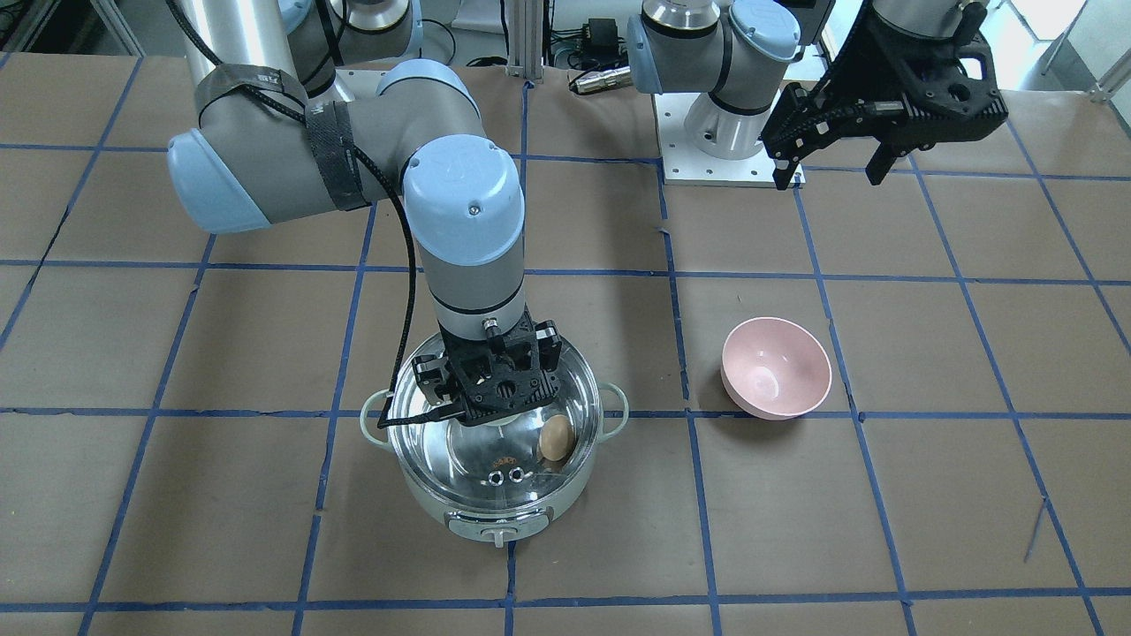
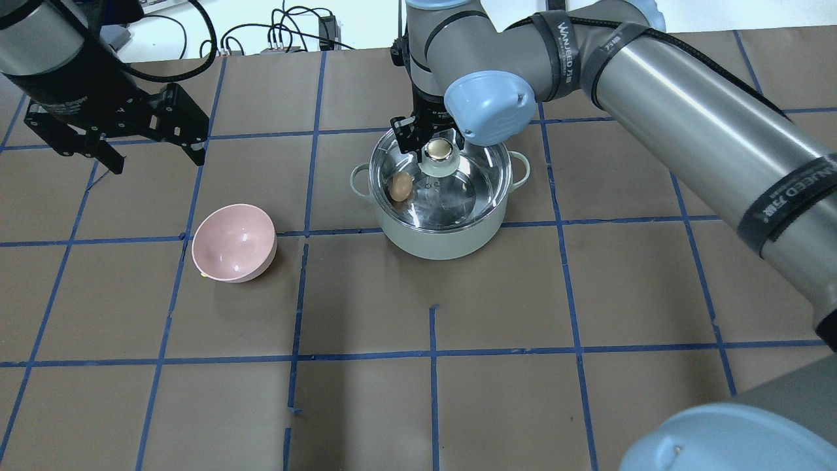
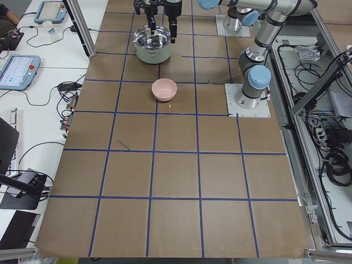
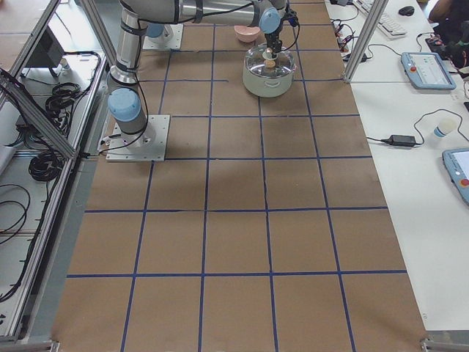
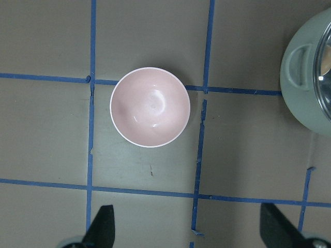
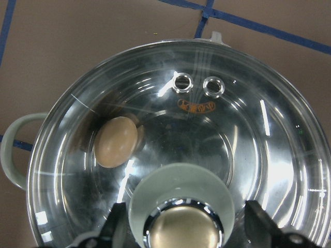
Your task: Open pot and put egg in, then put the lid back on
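Note:
The mint-green pot stands on the table with the glass lid sitting on it. The tan egg lies inside, seen through the glass, and also shows in the right wrist view. My right gripper is directly over the lid's cream knob. Its jaws are open, one finger on each side of the knob and apart from it. My left gripper is open and empty, raised above the table beyond the pink bowl. The pot's edge shows in the left wrist view.
A pink bowl stands empty on the table to the pot's left in the overhead view, below my left gripper. Brown paper with blue tape lines covers the table. My right arm reaches over the table's right half.

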Controlling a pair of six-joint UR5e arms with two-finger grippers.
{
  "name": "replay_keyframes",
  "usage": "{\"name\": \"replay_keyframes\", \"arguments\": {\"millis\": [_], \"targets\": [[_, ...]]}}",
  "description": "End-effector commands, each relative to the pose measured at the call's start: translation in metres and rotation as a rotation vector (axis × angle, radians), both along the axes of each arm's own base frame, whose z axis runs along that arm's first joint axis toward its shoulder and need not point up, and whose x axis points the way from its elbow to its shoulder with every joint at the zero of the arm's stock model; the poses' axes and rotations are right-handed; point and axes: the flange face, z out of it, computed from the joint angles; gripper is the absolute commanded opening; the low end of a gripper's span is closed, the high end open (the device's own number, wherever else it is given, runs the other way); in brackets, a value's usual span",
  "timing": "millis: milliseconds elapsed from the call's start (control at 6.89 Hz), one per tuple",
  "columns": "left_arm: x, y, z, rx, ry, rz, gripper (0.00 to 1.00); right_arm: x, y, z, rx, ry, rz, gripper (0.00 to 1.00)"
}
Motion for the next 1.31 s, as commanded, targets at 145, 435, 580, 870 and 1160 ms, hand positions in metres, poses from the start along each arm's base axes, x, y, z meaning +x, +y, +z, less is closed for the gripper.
{"name": "replay_keyframes", "arguments": {"millis": [145, 435, 580, 870, 1160], "targets": [[0.000, 0.000, 0.000, 0.001, 0.003, 0.001, 0.99, -0.003, 0.007, 0.062, -0.082, -0.028, 0.002, 1.00], [0.000, 0.000, -0.001, 0.002, 0.003, 0.002, 0.99, -0.036, 0.041, 0.126, -0.050, -0.015, -0.030, 1.00], [0.000, 0.000, -0.001, 0.002, 0.003, 0.001, 0.99, -0.085, 0.051, 0.144, -0.002, -0.001, -0.104, 1.00], [0.000, 0.001, 0.000, -0.001, 0.003, 0.001, 0.99, -0.178, 0.080, 0.142, 0.065, 0.010, -0.233, 1.00], [0.000, 0.000, 0.001, -0.004, 0.003, 0.002, 0.99, -0.183, 0.101, 0.149, 0.039, 0.009, -0.255, 1.00]]}}
